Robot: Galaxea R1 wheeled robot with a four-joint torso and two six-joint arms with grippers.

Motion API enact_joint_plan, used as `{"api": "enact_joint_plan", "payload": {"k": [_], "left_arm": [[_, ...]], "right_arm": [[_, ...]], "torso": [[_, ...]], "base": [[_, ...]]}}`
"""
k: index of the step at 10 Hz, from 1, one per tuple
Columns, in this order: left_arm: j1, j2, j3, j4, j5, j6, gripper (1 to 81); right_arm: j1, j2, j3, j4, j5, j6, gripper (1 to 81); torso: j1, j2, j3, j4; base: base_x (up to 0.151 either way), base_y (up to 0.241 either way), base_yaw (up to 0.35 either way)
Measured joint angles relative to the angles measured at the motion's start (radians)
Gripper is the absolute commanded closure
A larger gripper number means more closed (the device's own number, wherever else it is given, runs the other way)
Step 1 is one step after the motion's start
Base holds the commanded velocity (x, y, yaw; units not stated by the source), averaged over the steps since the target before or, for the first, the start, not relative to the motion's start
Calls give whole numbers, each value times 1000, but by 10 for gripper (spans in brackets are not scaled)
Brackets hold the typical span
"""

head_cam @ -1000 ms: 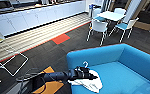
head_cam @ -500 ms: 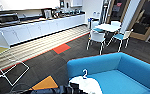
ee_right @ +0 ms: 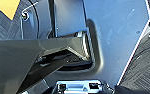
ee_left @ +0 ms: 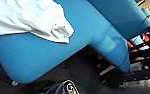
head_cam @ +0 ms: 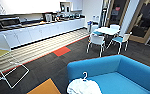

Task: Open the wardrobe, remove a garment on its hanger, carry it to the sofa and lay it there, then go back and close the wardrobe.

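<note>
- No fingers of either gripper are making themselves out in the wrist views, so I cannot tell whether the left or the right is open or closed, nor what the right is touching; the left is not holding anything
- The garment (head_cam: 84,87) is lying crumpled on the sofa (head_cam: 131,72), at the seat's near end beside the armrest; in the left wrist view the same white cloth (ee_left: 28,18) is resting on the blue cushion with one sleeve lying short of the seat's front edge
- The hanger (head_cam: 85,75) is lying with the garment, its white hook sticking up above the collar against the blue upholstery
- The sofa is standing on dark grey carpet (head_cam: 53,63), its thick back running along the right of the head view
- An orange floor patch (head_cam: 47,88) is showing just beside the sofa's near corner, and a red one (head_cam: 61,51) is lying farther off where the carpet is meeting a pale striped floor strip (head_cam: 41,46)
- A white wire-legged chair (head_cam: 8,68) is standing at the left on the carpet
- A long white kitchen counter (head_cam: 38,31) is running along the far wall, with a dark microwave (head_cam: 9,22) on it
- A white table (head_cam: 108,30) with white-and-teal chairs (head_cam: 97,41) around it is standing beyond the sofa, near glazed doors (head_cam: 147,21)
</note>
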Motion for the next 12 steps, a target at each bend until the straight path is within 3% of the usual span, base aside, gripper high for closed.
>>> {"api": "enact_joint_plan", "payload": {"k": [2,4,8,12], "left_arm": [[97,-15,-39,43,-8,21,10],[178,-16,-109,61,-65,43,10],[272,-15,-277,81,-206,65,10],[320,26,-346,92,-281,68,10]], "right_arm": [[0,0,0,0,0,0,10],[0,0,0,0,0,0,10],[0,0,0,0,-1,0,10],[0,0,0,0,-1,0,10]], "torso": [[0,0,0,0],[-1,-1,1,0],[-1,-1,1,0],[-2,-2,2,0]], "base": [[0,0,0],[0,0,0],[0,0,0],[0,0,0]]}}
